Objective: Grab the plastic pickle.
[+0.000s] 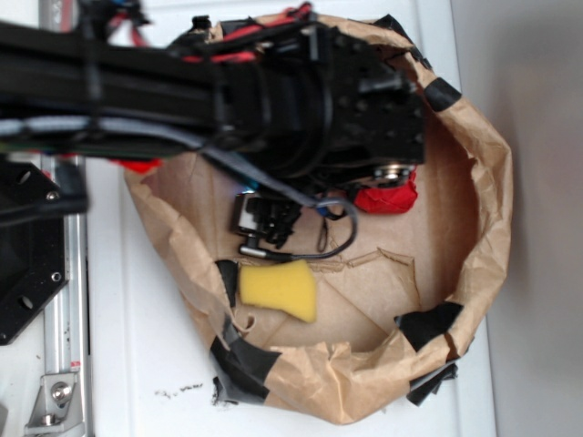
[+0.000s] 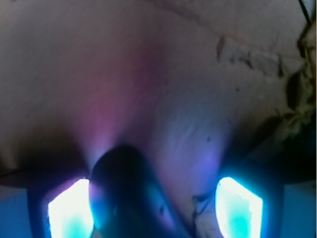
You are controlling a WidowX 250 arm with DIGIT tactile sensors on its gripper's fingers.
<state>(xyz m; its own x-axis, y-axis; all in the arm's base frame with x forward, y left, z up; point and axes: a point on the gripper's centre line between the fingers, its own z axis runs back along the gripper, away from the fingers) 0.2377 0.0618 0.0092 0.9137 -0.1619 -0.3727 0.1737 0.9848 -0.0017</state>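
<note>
In the wrist view the plastic pickle is a dark, glossy, rounded capsule lying on brown paper. It lies between my gripper's two glowing pads. It sits close against the left pad, with a clear gap to the right pad. The jaws stand wide apart, so the gripper is open. In the exterior view the black arm reaches over the paper bag, with the gripper's fingers showing below it and the pickle hard to make out.
The crumpled brown paper bag, patched with black tape, forms a walled bowl on the white table. A yellow sponge block lies at the near left inside it. A red object shows under the arm's end. A black cable loops below the arm.
</note>
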